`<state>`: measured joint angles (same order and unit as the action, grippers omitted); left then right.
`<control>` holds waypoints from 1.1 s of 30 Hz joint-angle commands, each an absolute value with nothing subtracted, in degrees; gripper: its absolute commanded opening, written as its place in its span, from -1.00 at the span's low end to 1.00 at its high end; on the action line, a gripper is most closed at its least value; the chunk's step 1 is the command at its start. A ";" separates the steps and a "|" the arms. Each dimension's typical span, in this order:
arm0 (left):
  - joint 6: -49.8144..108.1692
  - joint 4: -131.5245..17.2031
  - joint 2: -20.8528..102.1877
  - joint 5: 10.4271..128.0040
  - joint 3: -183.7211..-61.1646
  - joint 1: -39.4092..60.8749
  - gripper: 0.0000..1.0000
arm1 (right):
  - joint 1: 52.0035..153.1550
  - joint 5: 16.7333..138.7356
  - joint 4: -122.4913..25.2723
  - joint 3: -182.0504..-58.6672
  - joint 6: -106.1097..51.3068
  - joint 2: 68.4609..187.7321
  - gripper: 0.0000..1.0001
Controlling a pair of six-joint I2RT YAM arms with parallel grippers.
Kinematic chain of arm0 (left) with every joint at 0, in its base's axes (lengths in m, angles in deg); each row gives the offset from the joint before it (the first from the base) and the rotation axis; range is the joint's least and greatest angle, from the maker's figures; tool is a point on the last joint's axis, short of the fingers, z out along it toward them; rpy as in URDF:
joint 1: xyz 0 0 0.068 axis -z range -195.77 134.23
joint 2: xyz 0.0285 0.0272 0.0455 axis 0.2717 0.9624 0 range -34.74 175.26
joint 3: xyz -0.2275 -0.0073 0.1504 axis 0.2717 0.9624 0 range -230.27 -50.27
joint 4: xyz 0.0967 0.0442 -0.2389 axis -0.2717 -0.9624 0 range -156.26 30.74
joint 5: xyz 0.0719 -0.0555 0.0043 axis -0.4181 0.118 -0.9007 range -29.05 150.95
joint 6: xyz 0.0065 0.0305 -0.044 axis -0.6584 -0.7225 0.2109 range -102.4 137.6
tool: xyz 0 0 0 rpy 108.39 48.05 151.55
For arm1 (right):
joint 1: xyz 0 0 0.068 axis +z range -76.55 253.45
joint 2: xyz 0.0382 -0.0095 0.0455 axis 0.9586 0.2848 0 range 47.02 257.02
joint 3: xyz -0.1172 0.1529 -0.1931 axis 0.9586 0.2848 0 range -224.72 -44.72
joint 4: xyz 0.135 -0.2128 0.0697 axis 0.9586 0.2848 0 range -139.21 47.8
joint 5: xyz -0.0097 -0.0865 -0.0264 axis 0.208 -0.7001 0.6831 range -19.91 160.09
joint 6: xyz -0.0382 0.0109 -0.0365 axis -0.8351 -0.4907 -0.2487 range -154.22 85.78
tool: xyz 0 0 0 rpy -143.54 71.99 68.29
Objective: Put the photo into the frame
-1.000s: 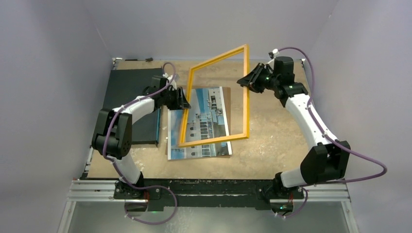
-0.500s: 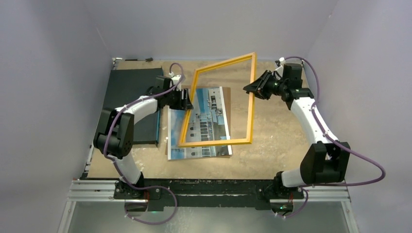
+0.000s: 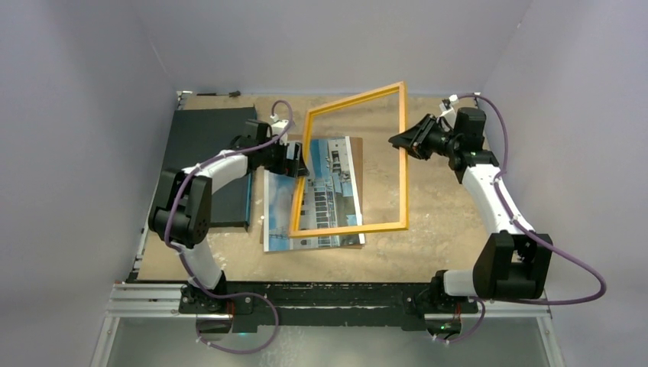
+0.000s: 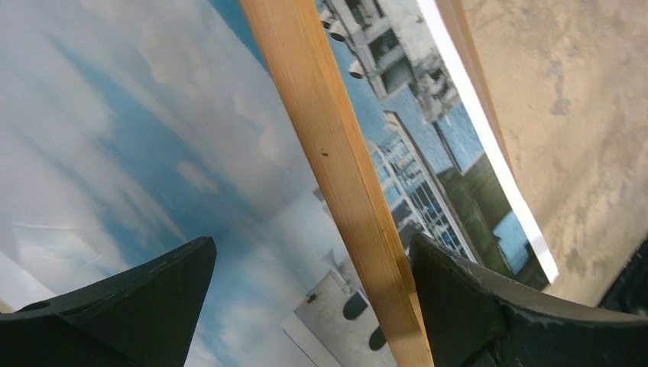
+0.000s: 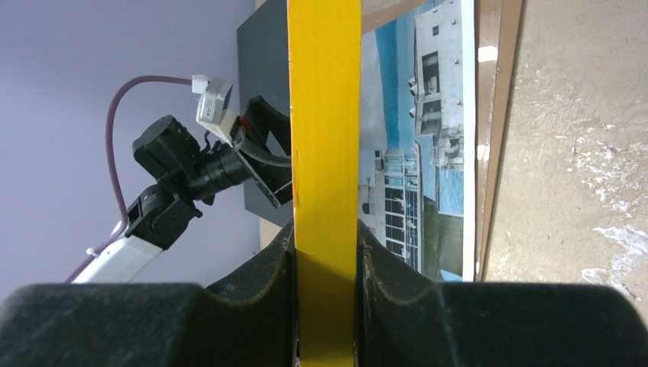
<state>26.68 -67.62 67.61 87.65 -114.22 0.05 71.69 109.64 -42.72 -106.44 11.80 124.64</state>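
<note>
The frame (image 3: 403,153), yellow-orange, stands tilted over the table, with its right edge raised. My right gripper (image 3: 403,142) is shut on its right rail, and in the right wrist view the yellow rail (image 5: 325,115) is clamped between the jaws (image 5: 325,245). My left gripper (image 3: 299,160) is open around the left rail. In the left wrist view the wood-toned rail (image 4: 336,168) leans against the right finger (image 4: 489,306), with a wide gap to the left finger (image 4: 137,306). The photo (image 3: 328,191) lies face up below, showing sky and a building (image 4: 153,153).
A brown backing board (image 3: 359,153) lies under the photo, its edge showing on the right (image 5: 497,115). A dark slab (image 3: 206,145) lies at the left of the sandy table (image 3: 443,199), under the left arm. Purple walls close in the sides and back.
My left gripper has opened and let go of the frame's left rail. The right arm has carried the frame to the right, still tilted.
</note>
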 commanded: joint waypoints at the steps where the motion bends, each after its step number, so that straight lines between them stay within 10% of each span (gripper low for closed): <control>1: 21.66 -74.09 66.28 98.21 -116.66 -3.90 0.91 | 68.62 108.71 -50.87 -109.94 12.22 121.23 -1.00; 13: 34.90 -61.85 67.45 116.52 -111.51 -3.28 0.92 | 68.62 113.08 -70.03 -100.27 27.23 118.27 -1.00; 33: 19.53 -75.42 63.27 107.75 -116.96 -9.17 0.90 | 68.28 96.00 -22.75 -121.10 -7.30 125.60 -1.00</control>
